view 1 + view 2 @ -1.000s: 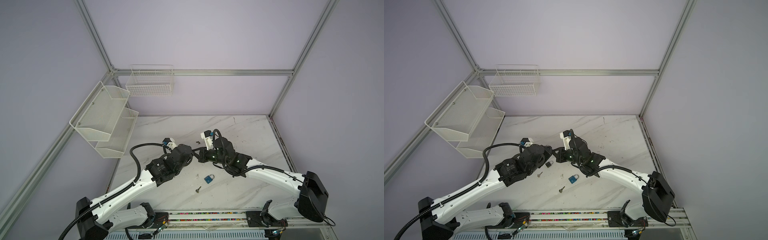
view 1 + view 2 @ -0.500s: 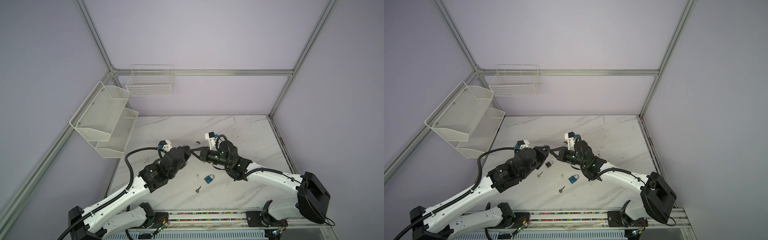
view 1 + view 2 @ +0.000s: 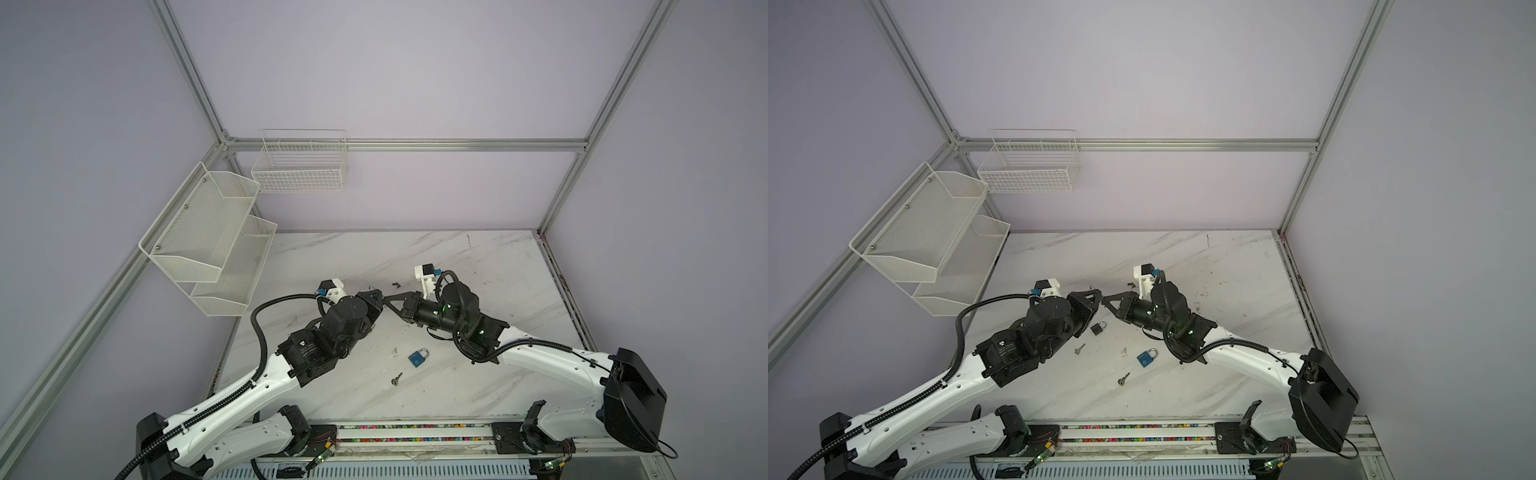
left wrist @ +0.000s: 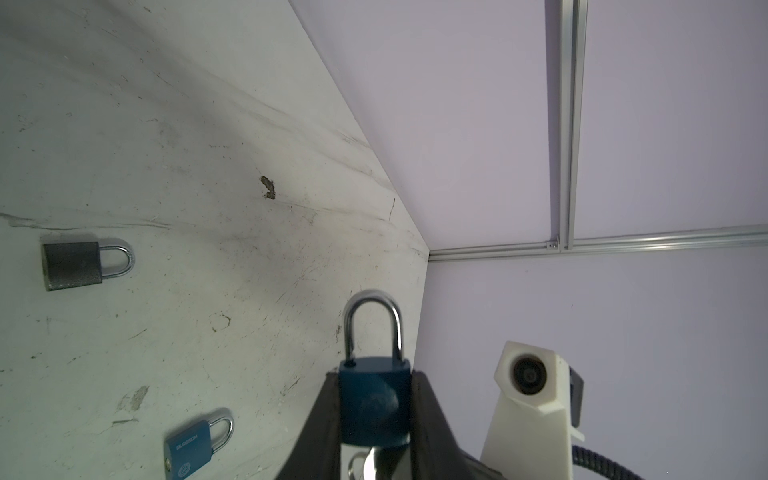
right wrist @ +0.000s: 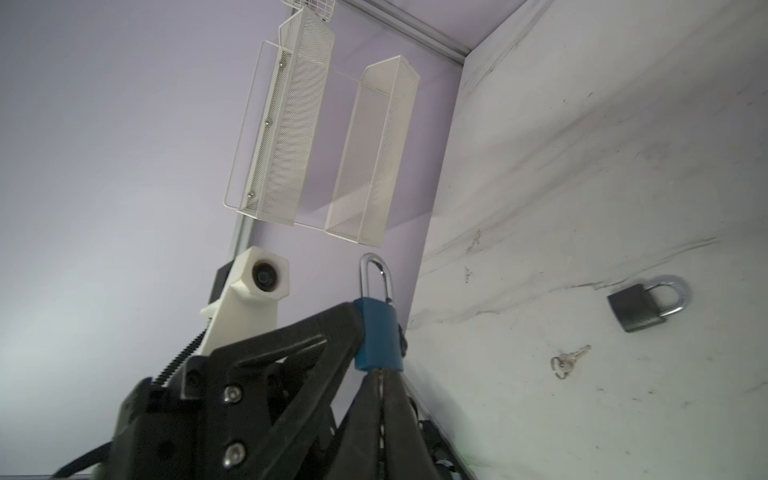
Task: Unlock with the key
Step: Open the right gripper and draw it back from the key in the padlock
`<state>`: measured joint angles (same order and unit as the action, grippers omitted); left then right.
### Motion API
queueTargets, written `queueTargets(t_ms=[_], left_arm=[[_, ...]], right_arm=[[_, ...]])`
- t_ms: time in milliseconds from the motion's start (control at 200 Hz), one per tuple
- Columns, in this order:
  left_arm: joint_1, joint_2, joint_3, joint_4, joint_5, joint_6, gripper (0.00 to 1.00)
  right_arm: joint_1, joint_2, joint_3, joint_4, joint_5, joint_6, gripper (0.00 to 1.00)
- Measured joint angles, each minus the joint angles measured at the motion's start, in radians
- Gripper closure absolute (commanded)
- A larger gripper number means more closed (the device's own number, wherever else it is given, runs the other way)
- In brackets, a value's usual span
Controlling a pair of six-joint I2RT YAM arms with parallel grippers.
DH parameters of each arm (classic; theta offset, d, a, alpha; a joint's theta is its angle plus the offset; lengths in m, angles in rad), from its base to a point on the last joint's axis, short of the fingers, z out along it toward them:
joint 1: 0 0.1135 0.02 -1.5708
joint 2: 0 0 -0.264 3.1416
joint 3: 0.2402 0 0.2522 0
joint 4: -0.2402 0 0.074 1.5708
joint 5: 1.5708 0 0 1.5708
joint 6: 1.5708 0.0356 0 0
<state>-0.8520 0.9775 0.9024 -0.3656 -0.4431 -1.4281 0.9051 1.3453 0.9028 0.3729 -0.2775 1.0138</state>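
Three locks: a blue lock (image 4: pixel 374 415) clamped in my left hand (image 4: pixel 376 390) above the surface (image 3: pixel 1225 257); a second blue lock (image 4: pixel 189 446) and a grey lock (image 4: pixel 72 266) lying on it. Three keys: two loose keys (image 3: pixel 1079 349) (image 3: pixel 1123 379), and a third key (image 4: pixel 368 462) at the held lock's base. My right hand (image 5: pixel 380 376) has its tips about that key, grip unclear. The hands meet tip to tip.

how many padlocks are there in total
3. One blue padlock is gripped in the left end effector; a grey padlock and a second blue padlock lie apart on the marble table. None seems hidden.

Lilac walls (image 3: pixel 415 83) and aluminium frame bars (image 3: pixel 407 144) surround a white marble table (image 3: pixel 478 266); white mesh shelves (image 3: pixel 199 232) hang on the left wall.
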Motion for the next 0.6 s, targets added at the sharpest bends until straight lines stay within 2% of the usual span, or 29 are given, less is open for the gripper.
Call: queueTargets(t_ms=[195,425,600], left_arm=[[0.014,-0.013,0.000,-0.078,-0.044,0.204,1.00],[0.016,-0.085,-0.016,0.016,-0.058,0.681,1.00],[0.019,-0.134,-0.166,0.258,0.058,1.069,1.00]], right_arm=[[0.005,-0.098,0.037,-0.167,0.078,-0.156,0.60],[0.003,-0.161,0.114,-0.417,0.158,-0.356,0.46],[0.003,-0.167,0.228,-0.591,0.214,-0.499,0.41]])
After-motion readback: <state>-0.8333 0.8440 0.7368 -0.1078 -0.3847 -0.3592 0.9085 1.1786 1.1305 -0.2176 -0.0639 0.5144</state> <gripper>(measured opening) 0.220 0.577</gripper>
